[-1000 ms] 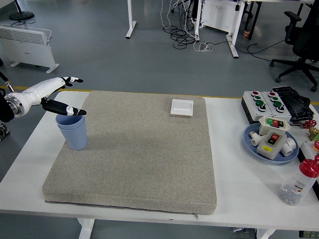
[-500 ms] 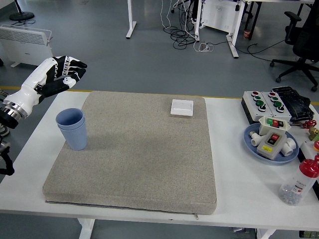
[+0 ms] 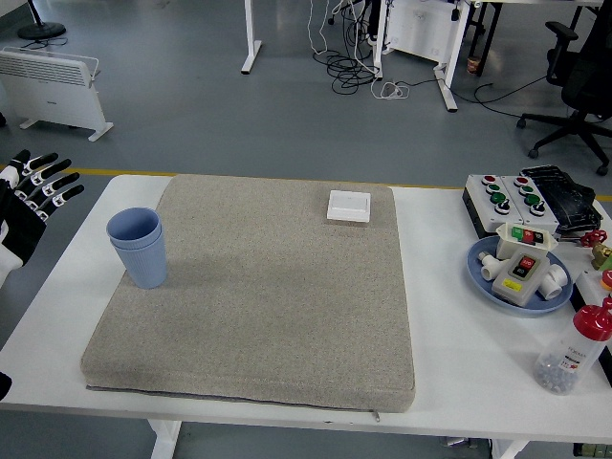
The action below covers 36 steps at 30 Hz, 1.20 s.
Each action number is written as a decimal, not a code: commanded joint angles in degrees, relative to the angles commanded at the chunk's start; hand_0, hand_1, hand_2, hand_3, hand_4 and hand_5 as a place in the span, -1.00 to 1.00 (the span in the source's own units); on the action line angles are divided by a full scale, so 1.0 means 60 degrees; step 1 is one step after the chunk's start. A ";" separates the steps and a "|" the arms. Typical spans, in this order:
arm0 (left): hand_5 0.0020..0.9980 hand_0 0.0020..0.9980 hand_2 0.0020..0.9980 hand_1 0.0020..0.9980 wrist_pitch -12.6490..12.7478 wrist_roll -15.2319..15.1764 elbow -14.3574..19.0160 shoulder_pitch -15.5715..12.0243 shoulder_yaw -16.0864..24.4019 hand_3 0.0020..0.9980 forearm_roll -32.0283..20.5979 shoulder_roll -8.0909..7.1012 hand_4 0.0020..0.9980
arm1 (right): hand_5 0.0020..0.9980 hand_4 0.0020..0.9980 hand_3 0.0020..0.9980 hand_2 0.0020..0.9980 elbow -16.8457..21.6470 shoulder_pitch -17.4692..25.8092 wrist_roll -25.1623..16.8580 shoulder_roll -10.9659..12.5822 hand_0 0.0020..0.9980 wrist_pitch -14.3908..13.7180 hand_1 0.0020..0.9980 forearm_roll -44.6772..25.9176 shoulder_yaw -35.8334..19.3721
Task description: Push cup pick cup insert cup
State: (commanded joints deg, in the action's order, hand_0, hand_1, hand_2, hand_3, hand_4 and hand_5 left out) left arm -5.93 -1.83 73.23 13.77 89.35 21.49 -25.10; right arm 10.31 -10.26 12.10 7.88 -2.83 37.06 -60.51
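Two blue cups [image 3: 138,247], one nested inside the other, stand upright on the left part of a grey felt mat [image 3: 258,306] that covers most of the white table [image 3: 449,335]. The inner cup's rim sits a little above the outer one's, so both rims show as separate rings.

The robot's left hand [image 3: 33,196] hangs at the picture's left edge, off the table's left side and well apart from the cups. Its black-and-white fingers [image 3: 59,184] are spread and straight, pointing up and to the right, and hold nothing. The right hand is out of view.

Near the mat's far edge lies a small white square switch plate [image 3: 349,206], flat on the felt. On the bare table to the right sits a blue plate [image 3: 481,273] carrying a button box and white fittings (the box shows a red and a green button). Beyond it stands a longer control box [image 3: 497,199] with red and green buttons. A clear bottle with a red cap [image 3: 576,350] stands near the table's right front corner.
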 joint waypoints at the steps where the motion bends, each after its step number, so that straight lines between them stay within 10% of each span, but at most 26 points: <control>1: 1.00 0.47 0.57 0.50 -0.0051 0.0117 -0.0079 -0.0196 0.0233 0.41 -0.0398 0.0173 0.24 | 0.07 -0.62 0.17 0.37 0.0000 -0.0016 -0.0004 0.0004 0.50 0.0001 0.39 0.0012 -0.0014; 8: 1.00 0.54 0.63 0.54 -0.0317 0.0285 -0.0369 -0.1159 0.1507 0.47 -0.0525 0.1242 0.26 | 0.07 -0.62 0.17 0.36 0.0000 -0.0080 -0.0029 0.0020 0.50 0.0000 0.39 0.0020 -0.0071; 16: 1.00 0.57 0.65 0.57 -0.0381 0.0493 -0.0515 -0.1354 0.1697 0.49 0.0292 0.1803 0.25 | 0.07 -0.62 0.17 0.36 0.0000 -0.0115 -0.0026 0.0025 0.50 0.0007 0.39 0.0133 -0.0139; 36: 1.00 0.57 0.65 0.56 -0.0426 0.0494 -0.0755 -0.1153 0.1687 0.50 0.0744 0.2164 0.25 | 0.07 -0.62 0.17 0.36 0.0000 -0.0194 -0.0076 0.0050 0.50 0.0008 0.39 0.0165 -0.0214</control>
State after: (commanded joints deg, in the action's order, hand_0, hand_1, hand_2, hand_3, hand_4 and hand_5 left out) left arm -8.48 1.13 68.70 6.85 99.47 25.95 -12.12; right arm 10.31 -11.42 11.64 8.18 -2.79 38.05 -61.79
